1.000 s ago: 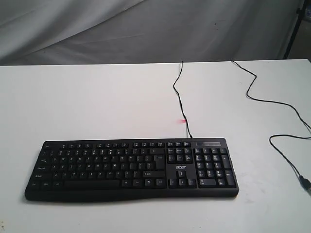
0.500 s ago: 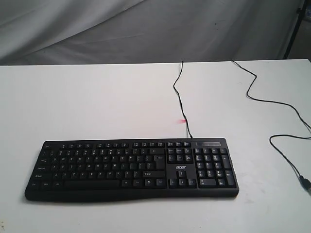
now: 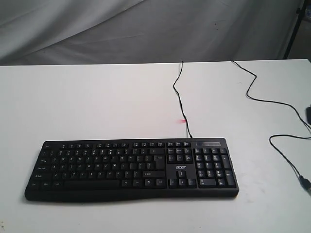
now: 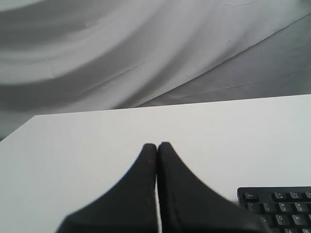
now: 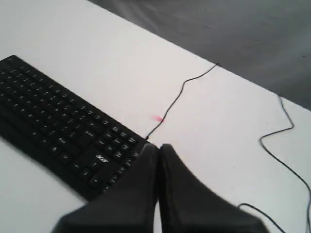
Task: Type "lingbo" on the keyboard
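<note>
Starting big: white table [image 3: 97, 97], spreading out ahead of both claws and off to either side. Beyond it, grey cloth backdrop [image 3: 146, 29], hanging in folds well past the fingertips.

Now the keyboard [image 3: 131, 167]: black, full width, flat on the table, set between the two claws. From the left wrist, only its Esc-end corner peeking in beside the left claw [image 4: 156, 145], on the side toward the other arm and apart from the tips. From the right wrist, long key rows running away to one side of the right claw [image 5: 158, 147], acer logo just beside the tips, number-pad end tucked behind the black fingers.

Both claws pressed tight together, tip against tip.

Thin black cable [image 3: 177, 92] snaking off the keyboard's back edge, out ahead of the right claw. Second cable [image 3: 265, 99] looping farther off on that claw's outer side.

Smallest of all: tiny red mark [image 3: 183, 121] on the table beside the keyboard's cable, ahead of the right claw's tips.
</note>
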Motion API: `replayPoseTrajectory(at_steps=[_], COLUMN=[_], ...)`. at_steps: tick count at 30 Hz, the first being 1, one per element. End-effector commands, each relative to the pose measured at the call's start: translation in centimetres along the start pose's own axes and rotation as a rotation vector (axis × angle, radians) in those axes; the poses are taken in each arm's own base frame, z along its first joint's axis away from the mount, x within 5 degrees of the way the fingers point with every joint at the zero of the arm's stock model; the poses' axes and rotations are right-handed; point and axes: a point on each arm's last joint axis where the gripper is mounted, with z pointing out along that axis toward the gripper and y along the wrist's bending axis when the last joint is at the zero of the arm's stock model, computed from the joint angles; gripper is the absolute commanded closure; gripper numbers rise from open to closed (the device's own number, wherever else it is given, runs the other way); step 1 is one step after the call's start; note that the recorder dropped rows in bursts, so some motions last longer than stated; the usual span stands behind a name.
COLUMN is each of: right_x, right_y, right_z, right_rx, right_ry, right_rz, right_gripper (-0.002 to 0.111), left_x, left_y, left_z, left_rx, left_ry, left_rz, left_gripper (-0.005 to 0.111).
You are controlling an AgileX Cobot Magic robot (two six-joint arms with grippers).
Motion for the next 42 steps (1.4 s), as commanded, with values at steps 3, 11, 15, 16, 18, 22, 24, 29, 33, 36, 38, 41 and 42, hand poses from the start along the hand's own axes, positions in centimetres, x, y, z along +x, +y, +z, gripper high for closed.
replayPoseTrajectory(at_steps=[3,11,15,16,18,22,24,29,33,36,38,41,42], right_x=[-2.9,-4.2,-4.0,-3.8,-3.6,-3.2,-3.0,-2.4,-2.2,-2.3,-2.4,-2.4,-2.3], right_y=[2.2,6.5,8.1,8.5,8.8,9.1,9.2,9.7,10.5,11.4,12.1,13.0,13.2], right_z=[3.8,8.5,10.0,10.4,10.9,11.6,11.9,13.6,15.9,18.6,20.5,23.0,23.6], right_rx=[-0.168,-0.318,-0.354,-0.363,-0.371,-0.376,-0.374,-0.370,-0.374,-0.388,-0.396,-0.409,-0.414], right_ry=[0.047,0.002,0.016,0.026,0.045,0.090,0.110,0.130,0.151,0.185,0.199,0.214,0.219], right_rz=[-0.050,-0.089,-0.113,-0.120,-0.117,-0.036,0.007,-0.045,-0.150,-0.231,-0.283,-0.343,-0.355], right_gripper=[0.108,0.108,0.108,0.108,0.108,0.108,0.108,0.108,0.108,0.108,0.108,0.108,0.108], left_x=[0.1,0.1,0.1,0.1,0.1,0.1,0.1,0.1,0.1,0.1,0.1,0.1,0.1], left_y=[0.0,0.0,0.0,0.0,0.0,0.0,0.0,0.0,0.0,0.0,0.0,0.0,0.0], left_z=[0.1,0.1,0.1,0.1,0.1,0.1,0.1,0.1,0.1,0.1,0.1,0.1,0.1], left_rx=[0.004,0.004,0.004,0.004,0.004,0.004,0.004,0.004,0.004,0.004,0.004,0.004,0.004], left_ry=[0.003,0.003,0.003,0.003,0.003,0.003,0.003,0.003,0.003,0.003,0.003,0.003,0.003], left_rz=[-0.003,-0.003,-0.003,-0.003,-0.003,-0.003,-0.003,-0.003,-0.003,-0.003,-0.003,-0.003,-0.003], left_gripper=[0.106,0.106,0.106,0.106,0.106,0.106,0.106,0.106,0.106,0.106,0.106,0.106,0.106])
